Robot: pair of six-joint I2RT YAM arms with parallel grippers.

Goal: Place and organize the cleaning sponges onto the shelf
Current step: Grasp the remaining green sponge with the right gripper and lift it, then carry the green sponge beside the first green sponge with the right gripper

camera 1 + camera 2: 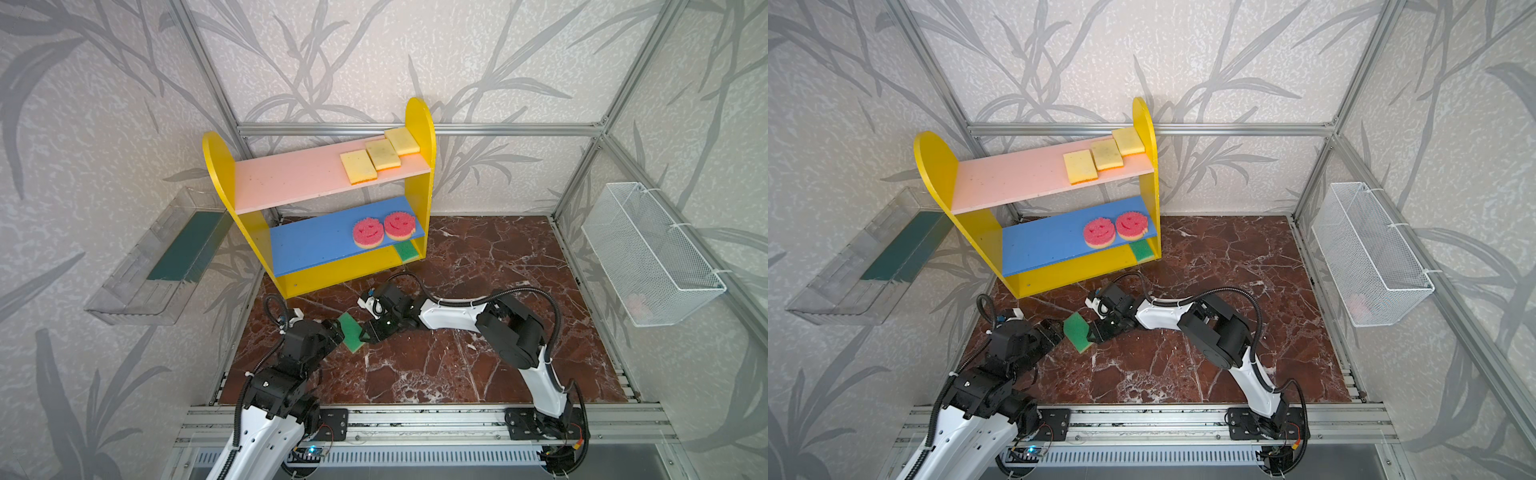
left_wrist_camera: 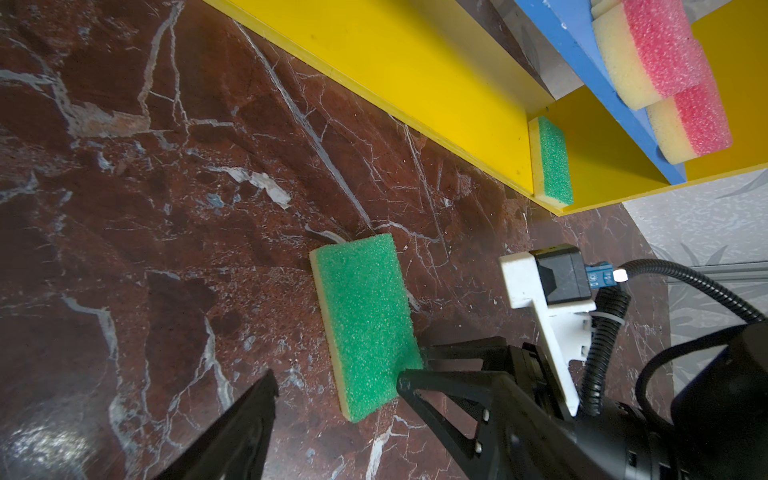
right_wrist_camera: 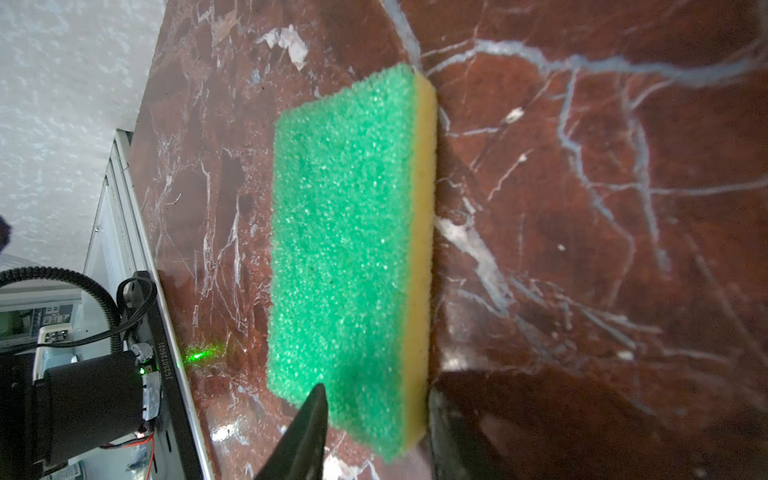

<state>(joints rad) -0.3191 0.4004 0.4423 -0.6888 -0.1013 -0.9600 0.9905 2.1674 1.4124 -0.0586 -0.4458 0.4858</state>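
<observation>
A green-faced yellow sponge point(image 1: 352, 332) lies on the marble floor between my two grippers. My right gripper point(image 3: 376, 399) is closing on one short end of it, one finger on the green face and one on the yellow side. My left gripper point(image 1: 334, 328) stands open at the sponge's other end, and its fingertip point(image 2: 266, 386) is clear of the foam. On the shelf point(image 1: 216, 158), three yellow sponges point(image 1: 383, 153) lie on the pink board. Two round pink smiley sponges point(image 1: 368, 232) sit on the blue board. Another green one point(image 1: 406, 251) rests on the yellow base.
A clear plastic tray with a dark green mat point(image 1: 137, 274) is fixed to the left wall. A white wire mesh basket point(image 1: 652, 253) hangs on the right wall. The shelf stands at the back left of the marble floor point(image 1: 478, 353).
</observation>
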